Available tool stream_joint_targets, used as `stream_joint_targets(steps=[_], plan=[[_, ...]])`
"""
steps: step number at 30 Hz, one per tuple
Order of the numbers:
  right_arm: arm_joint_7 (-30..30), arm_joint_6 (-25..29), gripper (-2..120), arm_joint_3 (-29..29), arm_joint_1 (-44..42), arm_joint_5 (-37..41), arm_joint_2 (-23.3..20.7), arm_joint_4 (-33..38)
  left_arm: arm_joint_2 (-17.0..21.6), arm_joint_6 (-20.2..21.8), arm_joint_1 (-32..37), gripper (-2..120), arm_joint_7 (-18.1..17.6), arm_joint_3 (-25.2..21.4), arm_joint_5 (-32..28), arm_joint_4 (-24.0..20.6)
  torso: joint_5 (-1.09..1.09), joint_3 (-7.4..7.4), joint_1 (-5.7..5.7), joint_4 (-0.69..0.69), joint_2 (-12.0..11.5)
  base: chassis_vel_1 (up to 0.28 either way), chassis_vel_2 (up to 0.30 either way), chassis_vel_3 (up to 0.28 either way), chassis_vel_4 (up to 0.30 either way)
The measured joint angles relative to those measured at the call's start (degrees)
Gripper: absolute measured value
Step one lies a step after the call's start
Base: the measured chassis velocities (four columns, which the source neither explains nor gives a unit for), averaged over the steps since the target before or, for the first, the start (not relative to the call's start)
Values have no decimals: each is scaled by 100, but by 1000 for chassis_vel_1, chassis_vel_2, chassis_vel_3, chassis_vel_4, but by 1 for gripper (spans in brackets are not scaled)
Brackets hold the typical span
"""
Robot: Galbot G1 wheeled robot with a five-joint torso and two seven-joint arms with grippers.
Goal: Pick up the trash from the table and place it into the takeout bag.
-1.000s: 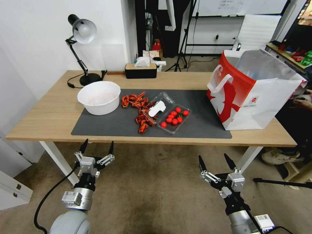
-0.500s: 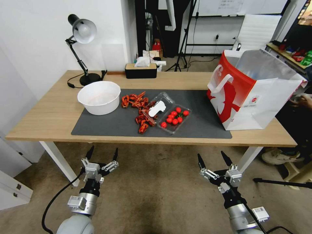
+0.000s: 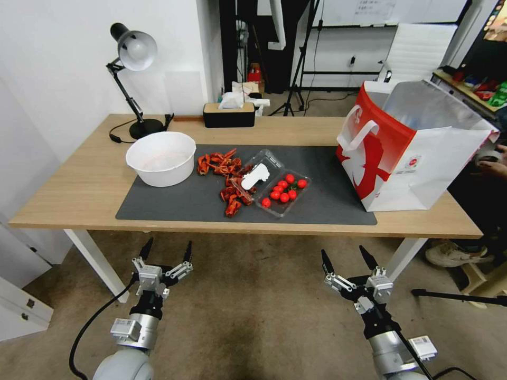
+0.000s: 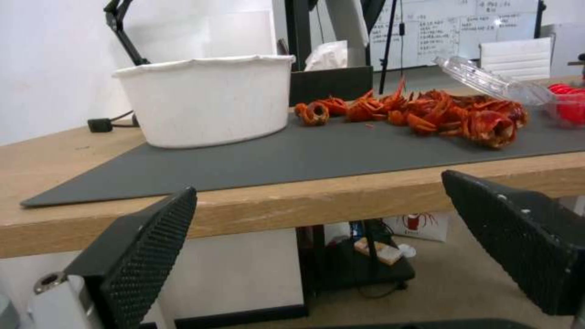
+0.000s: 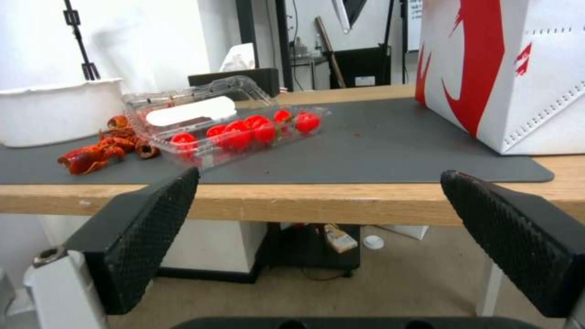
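**Both arms lowered, then held below the tabletop edge**

Since a second earlier the left gripper (image 3: 165, 249) had dropped and shifted inward, and the right gripper (image 3: 344, 257) had eased slightly down; over the last half second nothing moved. Both hung in front of the long light-wood tabletop (image 3: 79, 190), below its near edge, each with its black, cross-hatched fingers (image 4: 152, 246) spread apart and holding nothing.

The trash lay on the smooth dark grey mat (image 3: 179, 203): a loose scatter of glossy red-orange crayfish shells (image 3: 224, 174), curled and jagged, beside an open clear plastic clamshell box (image 3: 272, 182) with a blank white label on its raised lid and round red cherry tomatoes (image 3: 283, 191) in its tray. A white, thin-walled round bowl (image 3: 161, 157) with a wavy rim stood at the mat's left end. The boxy red-and-white paper takeout bag (image 3: 406, 153), silvery inside, with a white loop handle and a red figure print, stood open at the right end, well apart from the shells.

At the tabletop's back stood a black desk lamp (image 3: 132, 79) and a black tissue box (image 3: 229, 113). Brownish carpet (image 3: 253, 316) covered the floor; a whiteboard behind bore writing too small to read.
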Motion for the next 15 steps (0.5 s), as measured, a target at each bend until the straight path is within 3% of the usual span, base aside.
stream_joint_targets(steps=[15], plan=[[6,0,100,0,-2,-5,1,9,4,6,0,100,-2,-1,5,-3,0,0,0,0,0,0,0,0,0]])
